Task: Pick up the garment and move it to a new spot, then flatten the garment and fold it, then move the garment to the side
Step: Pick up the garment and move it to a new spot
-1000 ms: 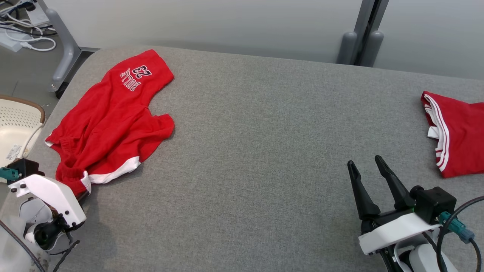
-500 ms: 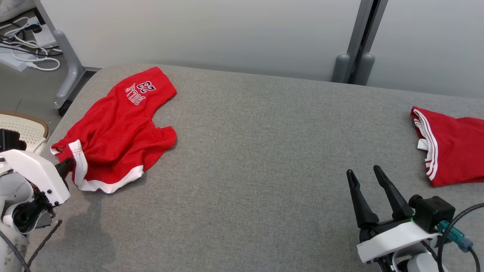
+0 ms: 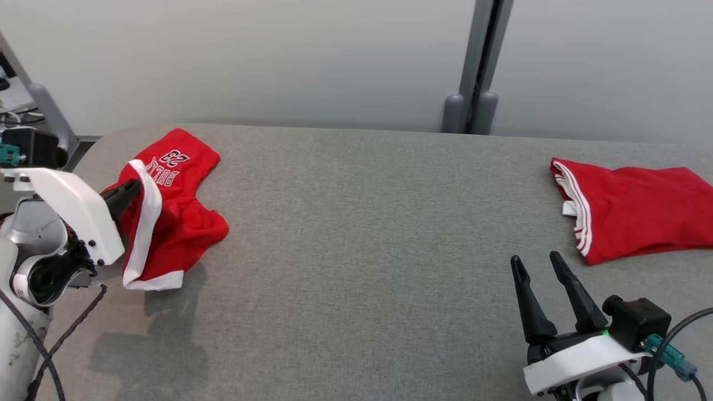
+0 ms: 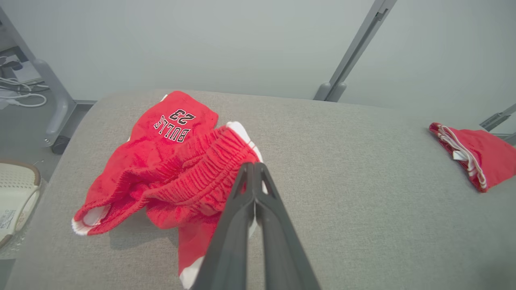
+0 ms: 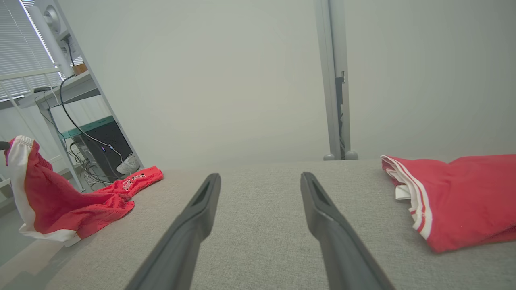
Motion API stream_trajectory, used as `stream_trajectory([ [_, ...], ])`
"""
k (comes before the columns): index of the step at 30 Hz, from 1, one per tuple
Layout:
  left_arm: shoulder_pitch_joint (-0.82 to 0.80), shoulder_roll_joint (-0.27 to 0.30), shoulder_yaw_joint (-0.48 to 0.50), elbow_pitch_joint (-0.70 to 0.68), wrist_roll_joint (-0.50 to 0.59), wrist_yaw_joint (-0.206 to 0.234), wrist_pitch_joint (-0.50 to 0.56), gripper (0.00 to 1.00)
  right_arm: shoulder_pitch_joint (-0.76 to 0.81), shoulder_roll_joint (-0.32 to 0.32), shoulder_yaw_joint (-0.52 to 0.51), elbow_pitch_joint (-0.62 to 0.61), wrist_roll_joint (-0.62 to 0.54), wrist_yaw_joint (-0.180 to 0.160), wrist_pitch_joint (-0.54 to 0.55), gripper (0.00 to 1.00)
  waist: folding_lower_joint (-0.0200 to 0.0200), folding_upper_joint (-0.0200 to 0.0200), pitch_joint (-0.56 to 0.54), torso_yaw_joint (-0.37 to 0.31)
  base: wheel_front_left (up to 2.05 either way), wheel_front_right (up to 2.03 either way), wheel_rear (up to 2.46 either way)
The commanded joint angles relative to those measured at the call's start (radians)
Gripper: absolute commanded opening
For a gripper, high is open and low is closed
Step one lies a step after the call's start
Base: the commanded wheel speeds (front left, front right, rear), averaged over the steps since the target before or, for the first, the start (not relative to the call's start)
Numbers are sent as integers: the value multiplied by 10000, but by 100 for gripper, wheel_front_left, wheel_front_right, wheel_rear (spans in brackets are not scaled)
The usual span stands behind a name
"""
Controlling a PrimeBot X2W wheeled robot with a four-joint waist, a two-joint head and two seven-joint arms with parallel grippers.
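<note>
The garment [image 3: 178, 223] is a pair of red shorts with white trim and "BULLS 23" print, at the left end of the grey table [image 3: 362, 223]. My left gripper [image 3: 132, 188] is shut on a white-trimmed edge of it and holds that edge above the table, while the rest lies crumpled below. From the left wrist, the closed left gripper [image 4: 254, 167] pinches the garment [image 4: 169, 161] near its gathered waistband. My right gripper [image 3: 535, 258] stands open over the front right of the table, holding nothing. The right wrist view looks past the spread right gripper [image 5: 260, 176] to the garment [image 5: 60, 205] hanging at far left.
A second red piece of clothing with white stripes [image 3: 635, 220] lies at the table's right end. A grey post [image 3: 473, 67] stands behind the table against the wall. A white basket [image 4: 12, 193] sits on the floor to the left, near shelving with cables [image 5: 80, 133].
The head camera has tilted up. My left gripper has risen with the garment's trimmed edge, pulling it off the table. The right gripper stays open in place.
</note>
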Motion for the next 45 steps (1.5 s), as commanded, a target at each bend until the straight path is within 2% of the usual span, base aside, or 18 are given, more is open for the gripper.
stream_trajectory([
  [1,-101,-34,-125,-312,36,2,163,0,115,-16,-47,-18,23,3,-9,100,0,0,-127,-431,0,0,0],
  [11,128,-394,-872,-2326,77,88,990,0,95,11,-8,-58,-38,3,-9,100,0,0,-73,-2335,0,0,0],
  [18,35,-1187,-1608,-2846,253,159,1208,0,-108,-29,2,-126,-58,3,-9,100,0,0,276,-3510,0,0,0],
  [21,-181,-1653,-1955,-2678,390,140,1199,0,-162,-27,-19,-179,-70,3,-9,100,0,0,462,-3915,0,0,0],
  [22,-181,-1653,-1955,-2678,390,140,1199,0,-162,-27,-19,-179,-70,3,-9,100,0,0,462,-3915,0,0,0],
  [23,-370,-2010,-2238,-2450,554,125,1136,0,-255,-23,13,-206,-75,3,-9,100,0,0,603,-4165,0,0,0],
  [27,-761,-2777,-2770,-1728,843,88,895,0,-360,14,83,-260,-57,3,-8,100,0,0,917,-4627,0,0,0],
  [28,-761,-2777,-2770,-1728,843,88,895,0,-360,14,83,-260,-57,3,-8,100,0,0,917,-4627,0,0,0],
  [35,-1581,-4028,-3650,-232,1228,-17,94,0,-526,95,234,-312,-25,3,-7,100,0,0,1343,-5172,0,0,0],
  [41,-2079,-4557,-4475,579,1046,-21,-580,0,-609,148,223,-270,-61,3,-8,100,0,0,1447,-5217,0,0,0],
  [42,-2157,-4597,-4603,658,966,-22,-686,27,-614,150,206,-252,-71,3,-8,100,0,0,1455,-5176,0,0,0],
  [43,-2203,-4637,-4752,725,879,-23,-790,93,-619,157,190,-243,-80,3,-7,100,0,0,1454,-5118,0,0,0],
  [44,-2220,-4667,-4920,777,792,-24,-871,100,-635,164,159,-234,-97,3,-8,100,0,0,1444,-5044,0,0,0],
  [45,-2255,-4696,-5054,812,665,-23,-935,100,-646,163,126,-232,-107,3,-8,100,0,0,1431,-4955,0,0,0],
])
